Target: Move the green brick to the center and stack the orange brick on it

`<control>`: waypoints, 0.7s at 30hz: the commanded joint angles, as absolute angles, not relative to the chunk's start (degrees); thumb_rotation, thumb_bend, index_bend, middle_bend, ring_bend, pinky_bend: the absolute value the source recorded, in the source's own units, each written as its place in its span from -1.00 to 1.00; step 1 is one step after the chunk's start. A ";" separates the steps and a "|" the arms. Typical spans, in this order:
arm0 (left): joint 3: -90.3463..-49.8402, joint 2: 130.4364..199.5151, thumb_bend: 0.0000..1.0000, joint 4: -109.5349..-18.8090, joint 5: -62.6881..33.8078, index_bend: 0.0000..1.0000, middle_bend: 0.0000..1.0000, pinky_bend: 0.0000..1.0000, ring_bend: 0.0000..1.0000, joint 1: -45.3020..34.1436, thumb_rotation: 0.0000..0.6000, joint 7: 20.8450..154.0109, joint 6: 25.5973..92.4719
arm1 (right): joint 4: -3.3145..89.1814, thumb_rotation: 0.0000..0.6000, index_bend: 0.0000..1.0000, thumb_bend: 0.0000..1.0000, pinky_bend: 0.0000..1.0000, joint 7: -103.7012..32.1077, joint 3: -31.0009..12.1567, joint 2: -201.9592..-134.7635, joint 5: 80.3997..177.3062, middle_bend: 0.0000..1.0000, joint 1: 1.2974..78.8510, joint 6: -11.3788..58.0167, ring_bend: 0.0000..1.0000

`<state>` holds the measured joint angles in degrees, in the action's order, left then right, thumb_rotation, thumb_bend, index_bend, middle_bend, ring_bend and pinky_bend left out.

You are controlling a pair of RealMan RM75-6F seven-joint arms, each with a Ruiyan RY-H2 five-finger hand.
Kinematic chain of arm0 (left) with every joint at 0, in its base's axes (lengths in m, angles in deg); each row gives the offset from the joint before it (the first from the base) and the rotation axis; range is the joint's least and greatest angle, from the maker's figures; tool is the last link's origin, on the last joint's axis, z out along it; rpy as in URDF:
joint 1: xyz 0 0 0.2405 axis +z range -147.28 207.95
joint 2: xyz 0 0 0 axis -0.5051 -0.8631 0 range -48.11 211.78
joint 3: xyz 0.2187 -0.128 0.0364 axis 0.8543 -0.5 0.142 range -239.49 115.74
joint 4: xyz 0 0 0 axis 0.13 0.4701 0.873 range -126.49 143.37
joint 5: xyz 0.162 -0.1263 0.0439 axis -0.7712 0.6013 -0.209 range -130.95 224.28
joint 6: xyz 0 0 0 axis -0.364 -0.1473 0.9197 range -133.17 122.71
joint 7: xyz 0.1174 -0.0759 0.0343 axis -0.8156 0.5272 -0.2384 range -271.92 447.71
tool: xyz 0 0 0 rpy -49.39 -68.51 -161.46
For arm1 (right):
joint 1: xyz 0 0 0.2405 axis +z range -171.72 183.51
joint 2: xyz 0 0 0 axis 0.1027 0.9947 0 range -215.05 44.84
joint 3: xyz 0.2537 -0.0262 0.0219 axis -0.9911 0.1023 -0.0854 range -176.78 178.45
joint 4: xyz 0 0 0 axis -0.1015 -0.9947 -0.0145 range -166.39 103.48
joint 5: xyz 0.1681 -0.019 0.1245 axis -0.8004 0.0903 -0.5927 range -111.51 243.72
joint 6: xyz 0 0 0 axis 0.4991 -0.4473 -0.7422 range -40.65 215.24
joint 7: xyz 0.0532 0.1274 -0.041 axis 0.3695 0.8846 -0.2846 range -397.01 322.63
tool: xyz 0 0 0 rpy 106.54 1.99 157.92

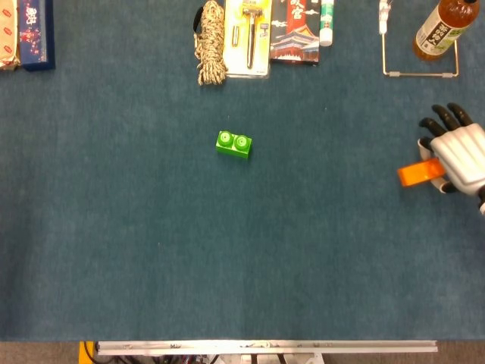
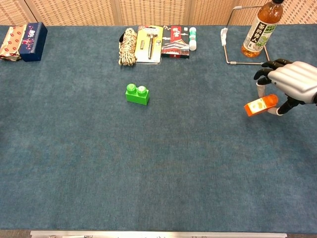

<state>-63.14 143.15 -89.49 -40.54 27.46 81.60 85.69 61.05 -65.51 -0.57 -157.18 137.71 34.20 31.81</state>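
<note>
Curled fingers of the right hand pinch the orange brick, tilted, at the table's right edge. The green brick sits upright near the middle, well apart. The left hand is out of view.

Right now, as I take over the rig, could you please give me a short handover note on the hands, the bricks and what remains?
Right hand: grips the orange brick at the table's right edge; in the chest view the brick looks tilted and lifted off the blue mat.
Left hand: not in view.
Green brick: sits upright, studs up, near the middle of the mat, untouched.
Done: green brick appears placed; orange brick picked up.
Left: carry the orange brick over to the green brick, press it onto the studs, release.
</note>
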 commanded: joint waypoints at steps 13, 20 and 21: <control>-63.65 138.96 -0.41 -90.29 -39.62 -0.66 -0.66 -0.76 -0.81 29.82 1.00 83.34 87.95 | 71.08 1.00 0.19 -0.54 -0.86 -76.46 -4.85 -155.20 131.92 -0.55 42.09 34.35 -0.92; -62.71 135.27 -0.41 -89.57 -40.54 -0.66 -0.66 -0.74 -0.81 30.24 1.00 87.93 86.71 | 69.01 1.00 0.19 -0.53 -0.86 -79.46 -6.19 -159.55 126.63 -0.55 47.16 37.11 -0.92; -62.59 134.85 -0.41 -89.33 -40.66 -0.66 -0.66 -0.74 -0.81 30.20 1.00 88.49 86.43 | 68.72 1.00 0.19 -0.54 -0.86 -79.68 -6.26 -160.09 126.08 -0.55 47.71 37.36 -0.92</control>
